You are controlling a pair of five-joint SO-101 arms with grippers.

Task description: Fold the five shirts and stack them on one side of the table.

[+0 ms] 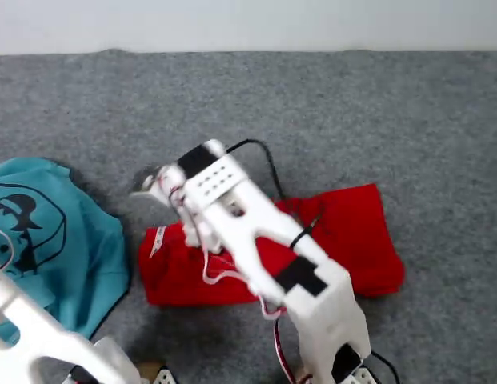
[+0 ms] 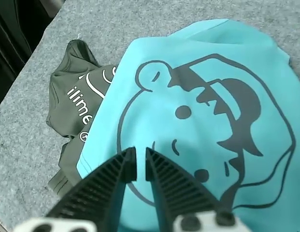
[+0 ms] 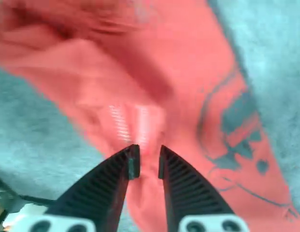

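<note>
Left gripper [image 2: 140, 152]: near left, hovering well above the teal shirt; jaws parted by a narrow slit, nothing between them.
Teal shirt [image 2: 246, 48]: left side of the table [image 1: 352, 104], print up, spread in a loose rounded heap with no straight fold lines; judged unfolded or only roughly gathered.
Olive shirt [image 2: 67, 106]: touching the teal shirt and partly under its edge, crumpled, lettering showing; judged not yet folded.
Red shirt [image 1: 352, 232]: middle of the table, well apart from the far edge and just right of the teal one; gathered into a rough long band with uneven edges and a neck label showing at its left end; judged part-way folded.
Right gripper [image 3: 147, 152]: above the left end of the red shirt, jaws only slightly apart, cloth beneath rather than clearly pinched; no firm hold to be made out.
Done so far: one shirt brought into a rough band, at best; no neat stack on either side.
Left to do: finishing the red fold, folding teal and olive, then stacking; three shirts counted here against the five named.
</note>
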